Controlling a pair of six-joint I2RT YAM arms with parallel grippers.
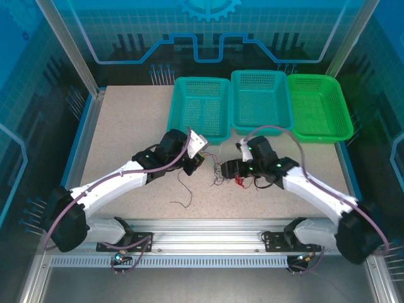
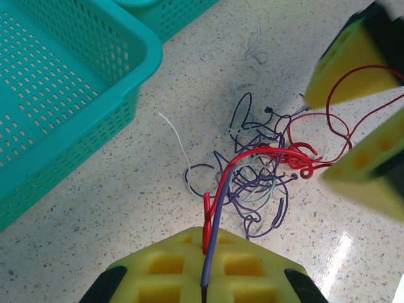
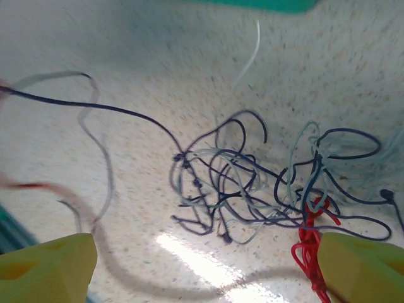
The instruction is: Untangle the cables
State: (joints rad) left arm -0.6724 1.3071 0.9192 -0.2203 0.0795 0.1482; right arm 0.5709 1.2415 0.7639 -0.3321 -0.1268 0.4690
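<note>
Yellow foam pads of the left gripper (image 2: 208, 249) are pressing together on two strands, one red and one purple. Both strands are running toward 12 o'clock in the left wrist view, into the cables (image 2: 259, 177). The teal basket (image 2: 63, 95) is sitting at 10 o'clock from that knot, apart from it.

From above, the cables are lying on the speckled table (image 1: 126, 126) between the two tools, at 3 o'clock from the left one.

The right gripper (image 3: 205, 268) is moving with its fingers spread and nothing between them. Red loops are lying just beside its 3 o'clock pad.

My judgement: I am choosing a hold for the right side. I am planning to close on one loose loop at the knot's rim, not on the red bunch. Then I am planning to draw slowly toward 3 o'clock while the left pinch anchors, watching for tightening.
</note>
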